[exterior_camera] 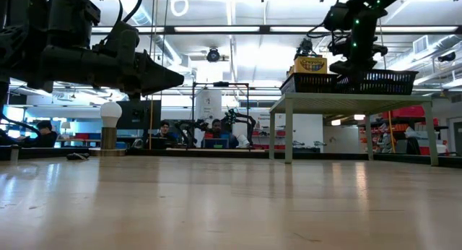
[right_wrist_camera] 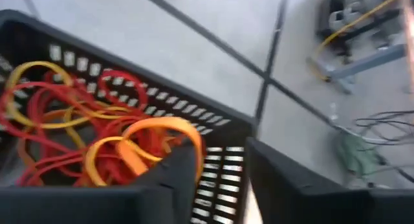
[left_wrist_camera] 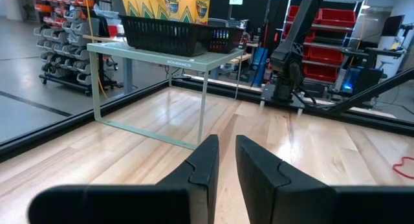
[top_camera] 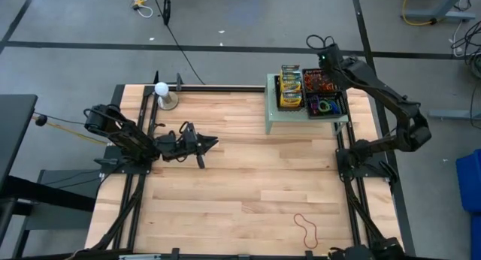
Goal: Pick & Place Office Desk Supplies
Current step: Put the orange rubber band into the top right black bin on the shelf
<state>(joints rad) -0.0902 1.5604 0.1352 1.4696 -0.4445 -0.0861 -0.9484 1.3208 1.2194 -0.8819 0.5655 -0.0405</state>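
Red and orange rubber bands (right_wrist_camera: 84,143) lay in a tangle inside a black basket (right_wrist_camera: 213,123), right under the right tool (right_wrist_camera: 223,169) in the right wrist view. Its two dark fingers stood a little apart, with one orange band lying against one finger; whether it was gripped could not be told.

From the left wrist view, the left tool (left_wrist_camera: 226,162) hung low over the wooden surface (left_wrist_camera: 129,153), its fingers a small gap apart and holding nothing. Yellow crayon boxes (left_wrist_camera: 165,4) stood in a basket on a small green stand (left_wrist_camera: 162,52).

From above, the right tool (top_camera: 325,58) was at the far edge of the baskets on the stand. One red band (top_camera: 306,228) lay alone near the front edge of the surface. A white light bulb sat at the back left.

In the low view, the crayon boxes (exterior_camera: 312,64) showed over the basket rim.
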